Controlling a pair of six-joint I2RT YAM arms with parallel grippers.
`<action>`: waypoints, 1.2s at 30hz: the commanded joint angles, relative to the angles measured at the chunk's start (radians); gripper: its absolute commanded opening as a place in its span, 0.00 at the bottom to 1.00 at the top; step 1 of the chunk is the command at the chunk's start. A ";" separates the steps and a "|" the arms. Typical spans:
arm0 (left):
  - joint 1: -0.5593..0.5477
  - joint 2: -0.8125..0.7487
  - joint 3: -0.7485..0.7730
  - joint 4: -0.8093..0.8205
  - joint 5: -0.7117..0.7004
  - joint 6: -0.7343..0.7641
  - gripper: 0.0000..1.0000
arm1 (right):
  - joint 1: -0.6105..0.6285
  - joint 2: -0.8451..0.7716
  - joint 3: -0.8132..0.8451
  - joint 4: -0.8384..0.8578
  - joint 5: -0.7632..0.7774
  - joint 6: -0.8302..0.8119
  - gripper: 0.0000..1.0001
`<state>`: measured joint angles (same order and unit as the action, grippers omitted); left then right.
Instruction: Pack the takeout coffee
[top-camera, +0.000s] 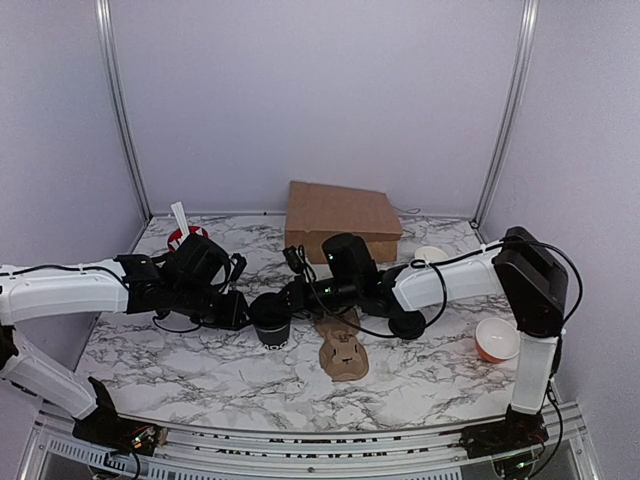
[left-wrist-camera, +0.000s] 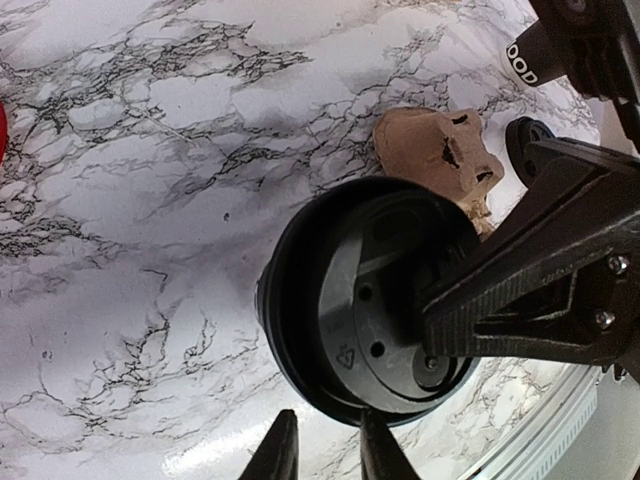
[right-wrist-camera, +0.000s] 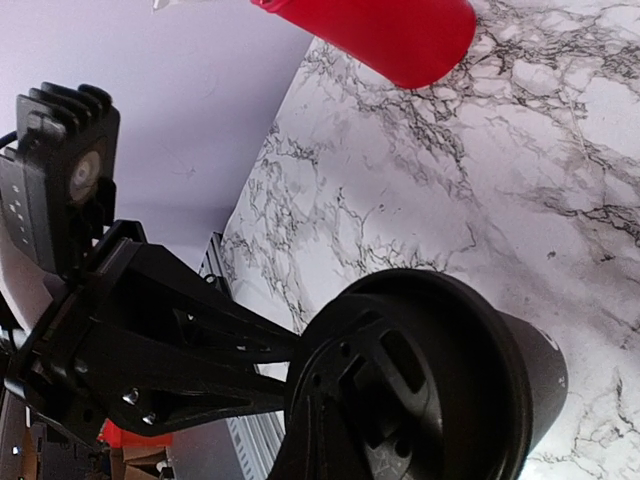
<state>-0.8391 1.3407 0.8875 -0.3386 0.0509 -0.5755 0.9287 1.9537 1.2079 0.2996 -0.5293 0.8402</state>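
takeout coffee stands upright on the table, right between the two sets of jaws, lid on.
right gripper: jaws pressed together, tip down on the lid, off-centre toward its own side.
left gripper: jaws slightly spread, tips just at the lid rim on the opposite side. nothing visibly between them, and i can't tell if they touch the rim.

risks, my read:
- off-centre push from the right jaws tips or skids the cup on the slick marble, since nothing grips its body
- left tips catch the rim and pry the lid up
- two sets of jaws crowd one small cup, so a move by either can clip the other

containers:
- cup contents are hidden under the lid
- cardboard box is behind the right jaws, well apart. inside not visible
- brown cardboard carrier lies flat just on the near side of the right jaws, nothing in it
- orange bowl is far out past the right jaws, white inside, looks empty
- loose black lid sits beside the right arm, behind its jaws
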 joint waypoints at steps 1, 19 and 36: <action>-0.008 0.013 0.000 -0.011 0.011 0.009 0.21 | 0.020 0.070 -0.020 -0.143 0.038 -0.014 0.00; -0.012 0.099 0.057 -0.078 -0.101 -0.016 0.20 | 0.024 0.080 -0.025 -0.145 0.033 -0.024 0.00; -0.010 0.026 0.111 -0.116 -0.127 -0.022 0.20 | 0.005 0.039 0.048 -0.149 0.023 -0.024 0.00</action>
<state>-0.8467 1.4109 0.9588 -0.4156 -0.0555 -0.5877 0.9421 1.9617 1.2217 0.2981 -0.5365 0.8383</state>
